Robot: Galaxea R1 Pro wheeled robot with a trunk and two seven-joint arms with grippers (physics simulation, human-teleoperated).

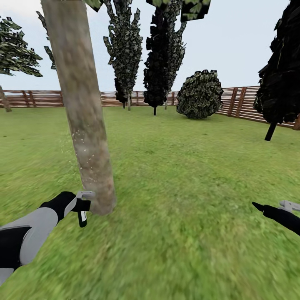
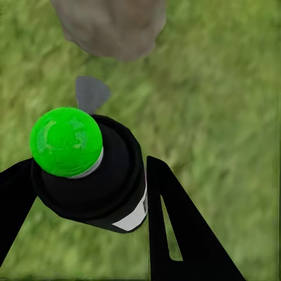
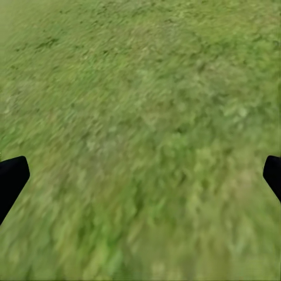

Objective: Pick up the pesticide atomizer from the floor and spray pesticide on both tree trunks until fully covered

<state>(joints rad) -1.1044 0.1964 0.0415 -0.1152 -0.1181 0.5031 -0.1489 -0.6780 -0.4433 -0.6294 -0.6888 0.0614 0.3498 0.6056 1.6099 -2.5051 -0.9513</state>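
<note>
A thick grey-brown tree trunk [image 1: 81, 116] rises from the lawn at the left of the head view, leaning slightly. Pale specks dot its lower bark. At its base my left gripper [image 1: 80, 205] is shut on the pesticide atomizer [image 1: 83, 216], a black bottle with a grey nozzle held clear of the bark. In the left wrist view the atomizer [image 2: 88, 170] shows a bright green cap between the black fingers [image 2: 175, 222], its grey nozzle facing the trunk base [image 2: 111, 26]. My right gripper [image 1: 271, 206] hangs open low at the right, over bare grass [image 3: 140, 175].
Two dark narrow conifers [image 1: 125, 46] [image 1: 162, 54] and a round shrub [image 1: 200, 95] stand far back before the slatted wooden fence [image 1: 246, 102]. Another dark tree [image 1: 279, 71] stands at the right. Open lawn [image 1: 179, 187] lies between the trunk and them.
</note>
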